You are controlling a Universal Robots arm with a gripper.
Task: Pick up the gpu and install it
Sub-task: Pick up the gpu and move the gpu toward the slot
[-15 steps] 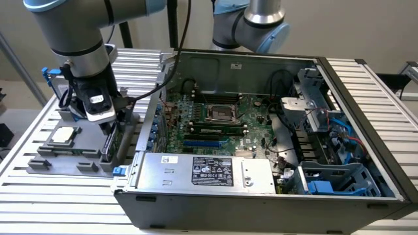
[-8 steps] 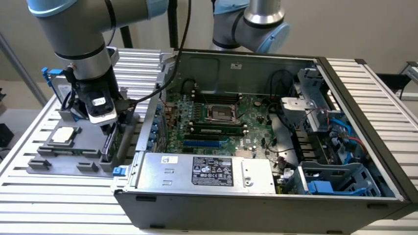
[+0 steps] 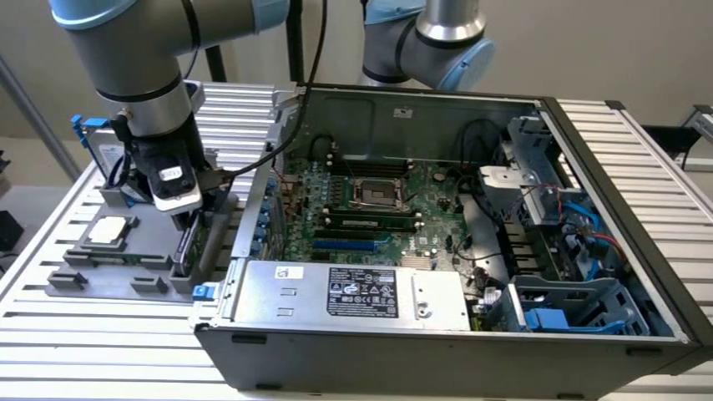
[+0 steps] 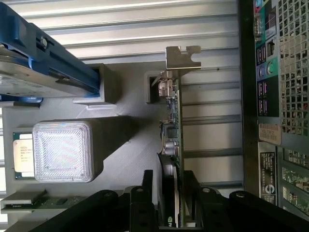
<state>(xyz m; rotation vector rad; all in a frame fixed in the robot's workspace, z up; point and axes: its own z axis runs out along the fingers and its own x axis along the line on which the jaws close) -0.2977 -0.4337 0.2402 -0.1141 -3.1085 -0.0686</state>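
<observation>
Because the gpu point(image 4: 170, 145) stands on edge in its tray point(image 3: 106, 271) at the exterior view's left, my fingers point(image 4: 147, 198) straddle it, pinching it.

The arm point(image 3: 134, 58) comes down steeply, its wrist point(image 3: 154, 113) upright and its hand point(image 3: 184, 219) pointing straight down. The two black fingers point(image 4: 147, 189) are parallel and apart, the gpu between them.

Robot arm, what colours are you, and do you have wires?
The robot arm has round silver-grey tubes with light-blue caps on its joints. A black cable runs to its black wrist, which carries a white label. Its jaws are black.
</observation>
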